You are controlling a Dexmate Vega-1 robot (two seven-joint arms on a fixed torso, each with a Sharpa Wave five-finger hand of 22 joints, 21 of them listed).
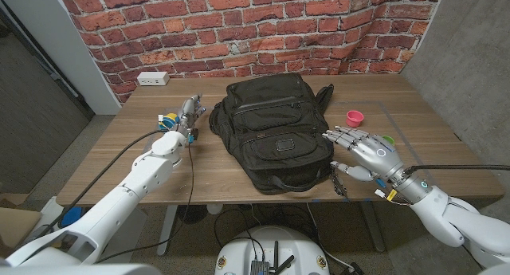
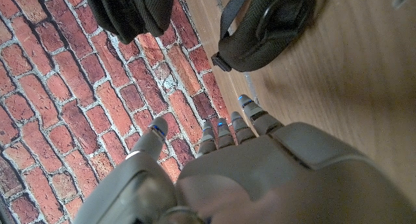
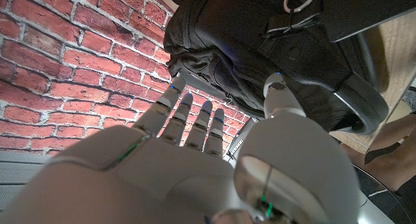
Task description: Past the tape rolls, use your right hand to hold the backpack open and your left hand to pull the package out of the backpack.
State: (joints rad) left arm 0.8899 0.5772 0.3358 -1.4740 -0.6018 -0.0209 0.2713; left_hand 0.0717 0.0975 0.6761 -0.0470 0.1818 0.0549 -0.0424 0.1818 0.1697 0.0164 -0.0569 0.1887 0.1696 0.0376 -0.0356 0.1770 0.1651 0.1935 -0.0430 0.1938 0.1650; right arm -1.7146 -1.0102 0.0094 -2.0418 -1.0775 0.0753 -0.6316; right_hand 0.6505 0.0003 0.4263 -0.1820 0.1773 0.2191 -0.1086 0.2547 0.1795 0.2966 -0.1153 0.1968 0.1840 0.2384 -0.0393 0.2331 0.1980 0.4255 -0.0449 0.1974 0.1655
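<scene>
Black backpack [image 1: 275, 135] lies between spread, empty left hand [image 1: 189, 115] and right hand [image 1: 362, 151]; pink cup [image 1: 354, 116] nearby.

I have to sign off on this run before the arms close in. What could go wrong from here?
The backpack looks zipped shut, so the right hand may find no opening to hold. The pink cup stands close beyond that hand and could get knocked. The left hand is off to the side, with a cable trailing along its arm.
</scene>
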